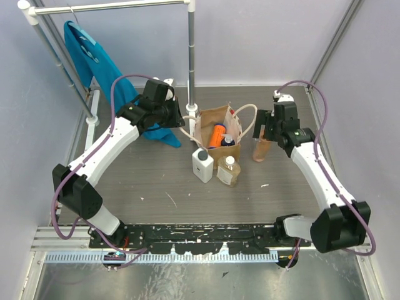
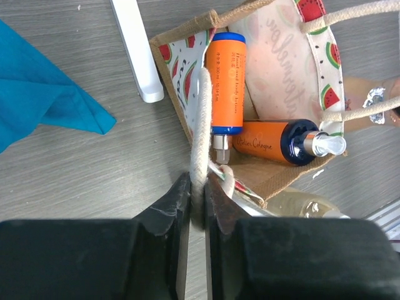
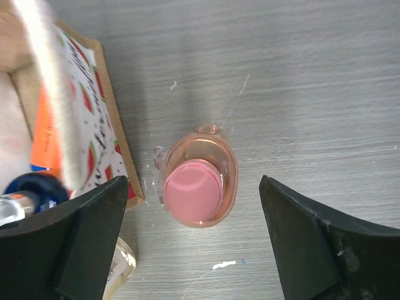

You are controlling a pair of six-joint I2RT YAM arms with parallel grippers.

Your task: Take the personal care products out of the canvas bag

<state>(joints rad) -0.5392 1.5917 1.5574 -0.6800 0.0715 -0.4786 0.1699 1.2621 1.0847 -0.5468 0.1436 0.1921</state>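
The canvas bag (image 1: 215, 122) stands open in the middle of the table (image 1: 144, 181), with its pale handles up. The left gripper (image 2: 199, 190) is at the left side of the bag. Its jaws are pressed nearly together on the cord handle (image 2: 201, 119) — the pale cord runs straight between the two black fingers (image 2: 169, 209) and is pinched there. Two products are inside the bag. The orange bottle with blue band (image 2: 226, 78) lies along the wall on the side of the pinched handle. The second orange bottle (image 2: 265, 142), which has a dark blue cap and a clear spray head, lies across the bottom close to the first one. The right gripper (image 3: 192, 187) hangs above the pink bottle (image 3: 199, 178), which stands upright on the table just beside the right wall of the bag. The jaws of this gripper are spread wide, one finger on each side of the bottle, and neither of them touches it. Two more products are outside, in front of the bag — the white bottle (image 1: 202, 164) with a dark cap and the amber bottle (image 1: 229, 171) with a white cap. Both stand upright, just beside each other. A teal cloth (image 1: 94, 59) hangs on the rack (image 1: 190, 56) at the far left, and its lower end reaches down near the left gripper.
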